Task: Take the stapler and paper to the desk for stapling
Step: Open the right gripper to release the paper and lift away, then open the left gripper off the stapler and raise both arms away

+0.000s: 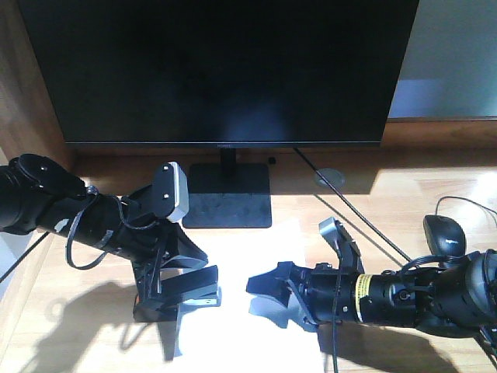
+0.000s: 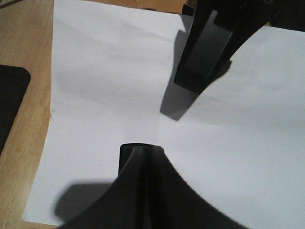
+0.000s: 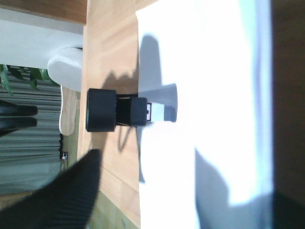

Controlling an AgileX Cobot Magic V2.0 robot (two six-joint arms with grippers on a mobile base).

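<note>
At the back of the bench (image 1: 404, 202), a wide black monitor (image 1: 225, 70) stands on its square foot and fills most of the front view. The left arm reaches in low from the left edge, its wrist bent so that the left end effector (image 2: 164, 114) points down at the surface; its two black fingers stand wide apart with nothing between them. The right arm lies almost level from the right, and the right end effector (image 1: 260, 299) faces left with its fingers spread. The paper (image 2: 105, 86) lies flat on the bench in front of the monitor foot, under both end effectors. A small black bar with a grey metal end, apparently the stapler (image 1: 211, 292), sits at the paper's left edge just beside the left fingers; whether they touch cannot be told. A black mouse (image 1: 444, 231) rests behind the right arm, and a round grommet (image 1: 330, 178) lies near the monitor foot
</note>
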